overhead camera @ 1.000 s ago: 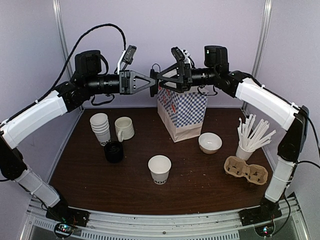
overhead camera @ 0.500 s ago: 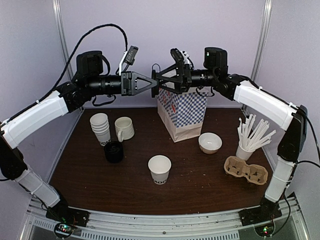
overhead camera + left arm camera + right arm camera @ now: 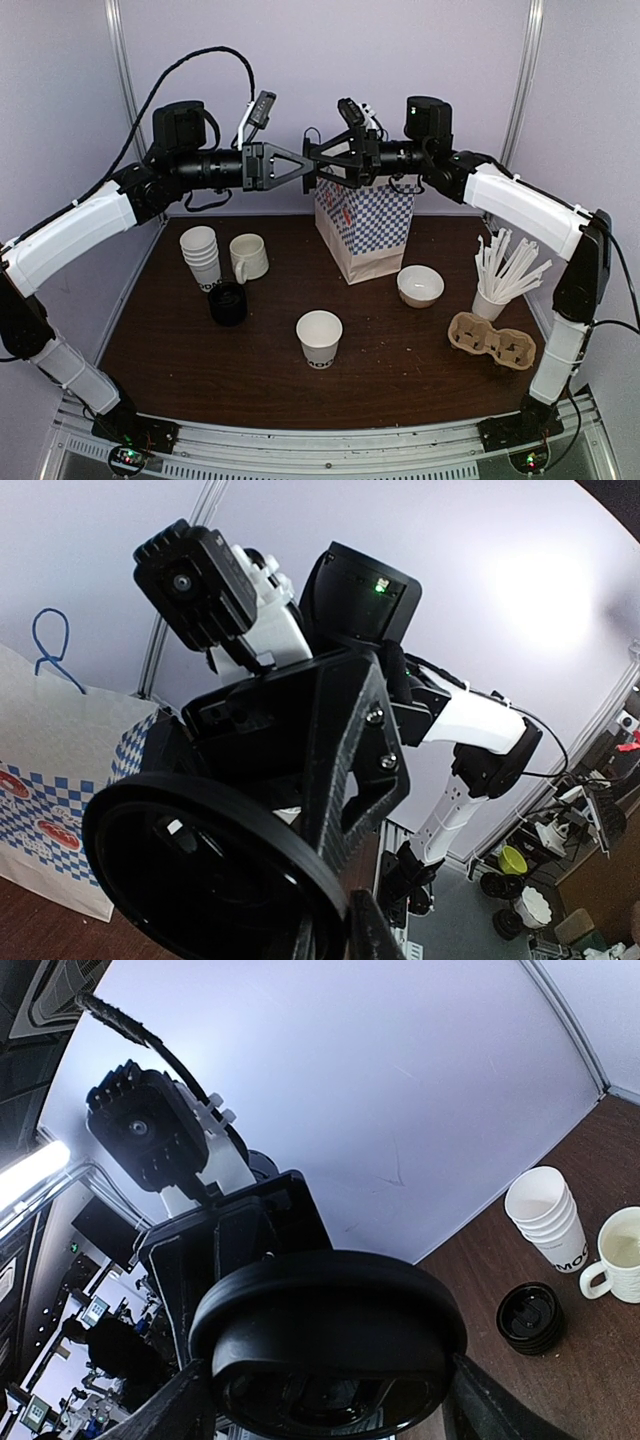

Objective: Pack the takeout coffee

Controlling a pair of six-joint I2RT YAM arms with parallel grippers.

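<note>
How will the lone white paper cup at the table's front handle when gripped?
The paper cup stands open with no lid, so its rim will likely flex if squeezed. It looks empty and narrows toward its base, so a push may tip it.

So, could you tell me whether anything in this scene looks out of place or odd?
Nothing spilled or damaged. One oddity: a black lid hangs in mid-air near the paper bag, pinched by the left fingers with the right fingers flanking it, while the coffee cup stands lidless.
</note>
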